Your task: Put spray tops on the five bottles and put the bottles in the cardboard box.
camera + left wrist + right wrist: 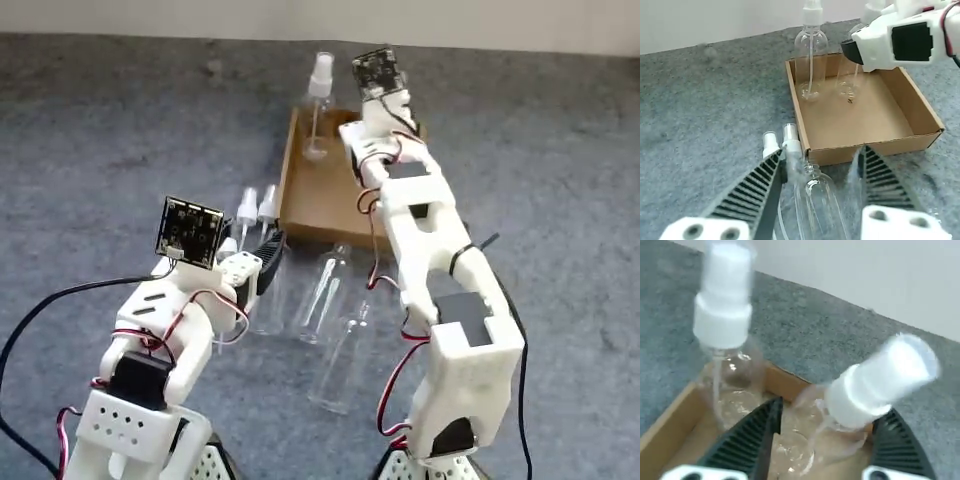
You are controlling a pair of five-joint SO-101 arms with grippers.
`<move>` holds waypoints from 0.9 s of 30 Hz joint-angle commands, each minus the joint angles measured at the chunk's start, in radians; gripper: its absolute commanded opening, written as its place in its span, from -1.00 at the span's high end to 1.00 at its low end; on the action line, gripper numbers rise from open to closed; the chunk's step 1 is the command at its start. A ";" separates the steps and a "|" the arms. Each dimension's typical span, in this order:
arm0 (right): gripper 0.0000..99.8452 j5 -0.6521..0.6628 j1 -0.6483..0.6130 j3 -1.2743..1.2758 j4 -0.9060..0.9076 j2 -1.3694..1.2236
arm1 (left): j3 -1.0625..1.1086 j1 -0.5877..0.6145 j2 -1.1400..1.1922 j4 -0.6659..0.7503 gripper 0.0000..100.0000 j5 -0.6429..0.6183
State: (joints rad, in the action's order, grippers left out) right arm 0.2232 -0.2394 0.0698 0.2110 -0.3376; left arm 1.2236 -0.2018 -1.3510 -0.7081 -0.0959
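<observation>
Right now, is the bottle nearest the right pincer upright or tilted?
Tilted: its spray top leans aside, unlike the upright bottle beside it.

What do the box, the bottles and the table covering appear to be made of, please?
The box looks like plain brown cardboard, matte, with raw cut edges. The bottles seem clear glossy plastic, possibly glass: see-through, with highlights. The table covering looks like fuzzy grey felt or carpet.

Two white printed arms are carrying black servos, red-and-black cables, ribbed black fingers and bare camera boards.
</observation>
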 commanded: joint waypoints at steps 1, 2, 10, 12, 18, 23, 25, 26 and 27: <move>0.54 0.017 -0.012 -0.048 -0.015 0.022 | -0.004 0.005 -0.010 0.020 0.64 0.006; 0.54 0.017 -0.008 -0.048 -0.015 0.022 | -0.004 0.005 -0.010 0.020 0.64 0.006; 0.61 0.023 0.001 -0.048 -0.013 0.030 | -0.004 0.005 -0.010 0.020 0.64 0.006; 0.61 0.023 0.001 -0.050 0.002 0.030 | -0.004 0.005 -0.010 0.020 0.64 0.006; 0.61 0.023 0.002 -0.058 0.064 0.030 | -0.004 0.005 -0.010 0.020 0.64 0.006; 0.61 0.023 0.002 -0.059 0.079 0.031 | -0.004 0.005 -0.010 0.020 0.64 0.006; 0.61 0.023 0.002 -0.059 0.079 0.033 | -0.004 0.005 -0.010 0.020 0.64 0.006; 0.61 0.023 0.002 -0.059 0.079 0.036 | -0.004 0.005 -0.010 0.020 0.64 0.006; 0.61 0.023 0.002 -0.059 0.079 0.045 | -0.004 0.005 -0.010 0.020 0.64 0.006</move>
State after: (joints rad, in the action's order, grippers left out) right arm 0.2386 -0.2440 0.0683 0.2831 -0.3360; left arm 1.2236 -0.2018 -1.3510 -0.7081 -0.0959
